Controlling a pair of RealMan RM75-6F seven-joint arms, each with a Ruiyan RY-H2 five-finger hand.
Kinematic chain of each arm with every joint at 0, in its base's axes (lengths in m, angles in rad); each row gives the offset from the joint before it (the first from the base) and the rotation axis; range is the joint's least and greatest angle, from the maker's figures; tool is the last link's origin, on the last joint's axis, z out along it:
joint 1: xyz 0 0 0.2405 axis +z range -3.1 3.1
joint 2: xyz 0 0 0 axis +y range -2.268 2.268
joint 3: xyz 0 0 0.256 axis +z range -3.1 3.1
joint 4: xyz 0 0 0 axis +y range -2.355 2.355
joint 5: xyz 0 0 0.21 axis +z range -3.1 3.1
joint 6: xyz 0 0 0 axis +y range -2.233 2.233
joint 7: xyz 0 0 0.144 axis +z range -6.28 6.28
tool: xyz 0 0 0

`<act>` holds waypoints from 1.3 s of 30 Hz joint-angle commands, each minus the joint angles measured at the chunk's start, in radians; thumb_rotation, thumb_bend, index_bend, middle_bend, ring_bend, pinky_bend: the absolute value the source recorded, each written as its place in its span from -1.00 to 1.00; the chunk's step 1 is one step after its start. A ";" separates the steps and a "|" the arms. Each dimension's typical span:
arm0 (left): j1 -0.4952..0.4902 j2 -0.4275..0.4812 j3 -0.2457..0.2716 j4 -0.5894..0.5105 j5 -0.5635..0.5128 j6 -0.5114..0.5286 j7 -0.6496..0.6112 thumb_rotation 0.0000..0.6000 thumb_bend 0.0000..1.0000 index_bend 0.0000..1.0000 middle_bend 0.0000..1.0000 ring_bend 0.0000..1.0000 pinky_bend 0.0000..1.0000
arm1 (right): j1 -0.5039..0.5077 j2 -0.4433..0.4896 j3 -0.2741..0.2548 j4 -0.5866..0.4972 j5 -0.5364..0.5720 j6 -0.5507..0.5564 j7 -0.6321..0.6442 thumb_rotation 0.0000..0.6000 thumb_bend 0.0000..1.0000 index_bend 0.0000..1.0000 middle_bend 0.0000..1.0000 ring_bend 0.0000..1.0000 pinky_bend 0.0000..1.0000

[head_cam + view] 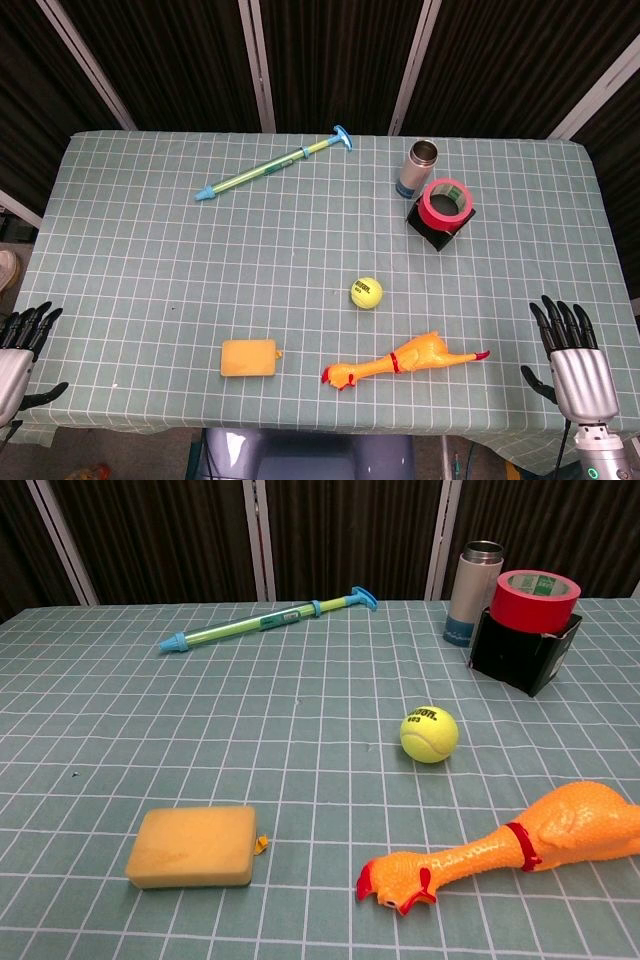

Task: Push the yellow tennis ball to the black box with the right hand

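While the right hand (572, 352) sits at the near right edge of the table (140, 250) in head view, its fingers point up and away from the robot, spread apart, thumb out to the side, w/ nothing in them. It's well apart from the ball; the chest view doesn't show this hand at all.

Left hand (22, 345) is at the near left corner, only partly in frame: fingers apart and straight, thumb lower down, holding nothing, not touching any object.

Nearest thing to the right hand is the rubber chicken (405, 358) (510, 850), lying on its side along the near edge, head toward the left, tail end toward the right hand but not touching it.

Yellow tennis ball (366, 292) (429, 734) rests on the checked cloth approx. mid-table, just beyond the chicken, free of everything around it. Dark lettering shows on its top in chest view.

Black box (441, 228) (525, 652) is farther back and to the right of the ball, well apart from it, w/ a red tape roll (446, 201) (536, 601) sitting on top. A metal bottle (420, 167) (472, 593) stands upright just beside the box, on its far-left side.

Yellow sponge (248, 357) (193, 846) lies flat near the front edge, left of the chicken's head, a small orange bit at its right side. A blue-green pump tube (275, 163) (268, 621) lies diagonally at the far left-centre.
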 commanded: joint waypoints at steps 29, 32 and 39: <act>0.002 0.019 0.027 -0.003 0.124 0.054 -0.041 1.00 -0.79 -1.00 -1.00 -1.00 -1.00 | 0.111 -0.207 -0.009 -0.193 -0.024 -0.169 0.118 1.00 0.12 -0.49 -0.55 -0.13 0.43; 0.006 0.020 0.030 0.004 0.125 0.056 -0.047 1.00 -0.79 -1.00 -1.00 -1.00 -1.00 | 0.131 -0.234 0.006 -0.226 -0.009 -0.194 0.123 1.00 0.19 -0.44 -0.51 -0.08 0.49; 0.011 0.022 0.029 0.009 0.105 0.053 -0.056 1.00 -0.79 -1.00 -1.00 -1.00 -1.00 | 0.173 -0.274 0.029 -0.296 0.081 -0.288 0.153 1.00 0.27 -0.36 -0.43 -0.02 0.54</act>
